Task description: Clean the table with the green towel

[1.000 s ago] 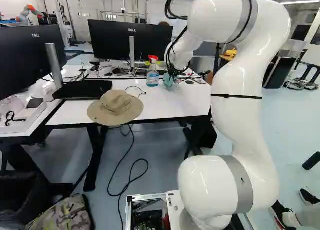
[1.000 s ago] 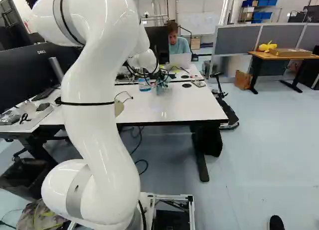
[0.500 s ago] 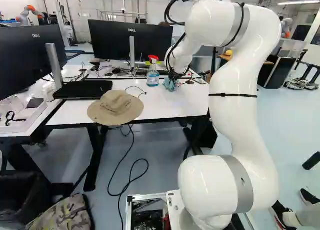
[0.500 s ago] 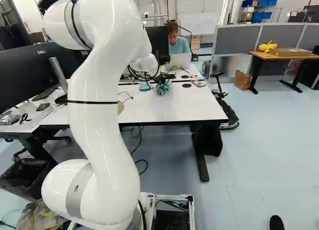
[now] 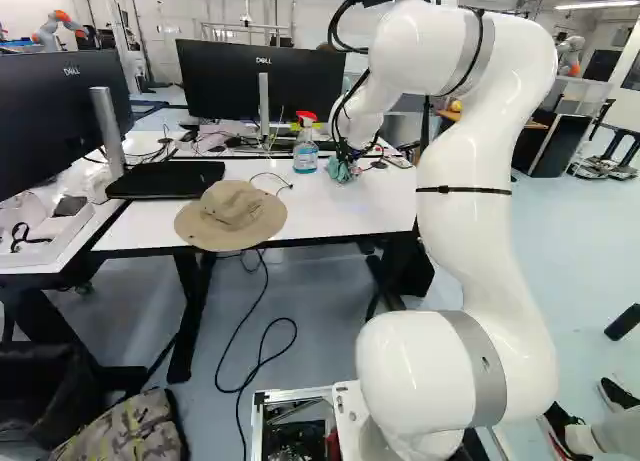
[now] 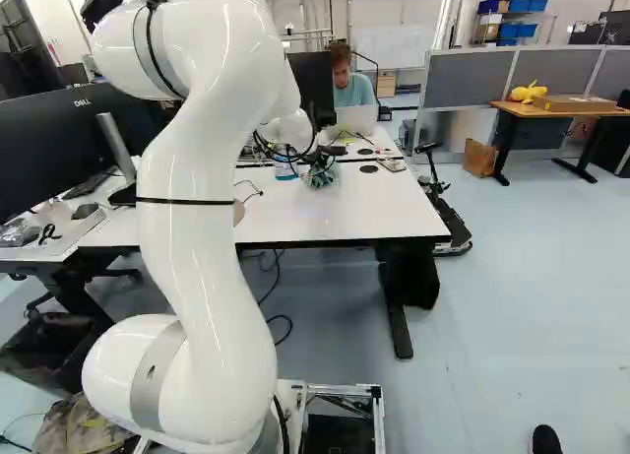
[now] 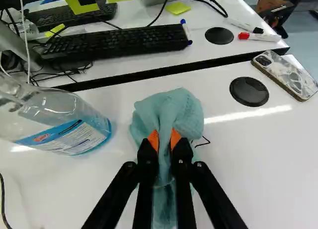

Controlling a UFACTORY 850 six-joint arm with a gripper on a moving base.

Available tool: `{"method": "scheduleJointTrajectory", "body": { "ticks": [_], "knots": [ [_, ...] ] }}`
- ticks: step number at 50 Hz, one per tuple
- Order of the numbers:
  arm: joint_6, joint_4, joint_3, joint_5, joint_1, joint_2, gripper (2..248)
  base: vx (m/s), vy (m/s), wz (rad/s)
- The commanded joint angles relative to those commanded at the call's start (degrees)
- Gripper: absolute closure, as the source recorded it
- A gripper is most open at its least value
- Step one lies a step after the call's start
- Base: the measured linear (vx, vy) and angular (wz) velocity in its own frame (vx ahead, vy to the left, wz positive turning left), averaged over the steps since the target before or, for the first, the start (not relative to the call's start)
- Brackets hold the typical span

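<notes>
In the left base view my gripper [image 5: 352, 155] is at the far right part of the white table [image 5: 330, 209], low over its top. The wrist view shows the gripper [image 7: 165, 139] shut on the green towel [image 7: 170, 110], a fold of it pinched between the orange pads. The towel bunches ahead of the fingers and trails beneath them, seemingly resting on the tabletop. In the right base view the towel [image 6: 320, 175] is a small teal bundle beside the spray bottle. That bottle [image 7: 74, 122], with blue liquid, stands close beside the gripper.
A tan hat [image 5: 230, 216] lies near the table's front edge. Past the towel are a round black cap [image 7: 249, 91], a phone [image 7: 285, 75], a red-capped marker [image 7: 259, 37] and a keyboard [image 7: 117, 41]. Monitors [image 5: 262, 81] stand behind. Another robot [image 5: 60, 29] is far back.
Over the last second the arm has shifted a little leftward in the left base view and rightward in the right base view. The gripper and held towel have come lower, nearer the tabletop. The base has not moved.
</notes>
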State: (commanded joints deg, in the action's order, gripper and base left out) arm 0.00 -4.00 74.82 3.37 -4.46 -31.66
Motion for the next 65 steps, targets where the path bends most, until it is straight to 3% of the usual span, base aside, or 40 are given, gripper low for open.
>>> {"method": "scheduleJointTrajectory", "body": {
  "ticks": [65],
  "knots": [
    [0.0,0.0,0.0,-9.6,0.0,0.0,204,0.000,0.000,0.000]
  ]
}}
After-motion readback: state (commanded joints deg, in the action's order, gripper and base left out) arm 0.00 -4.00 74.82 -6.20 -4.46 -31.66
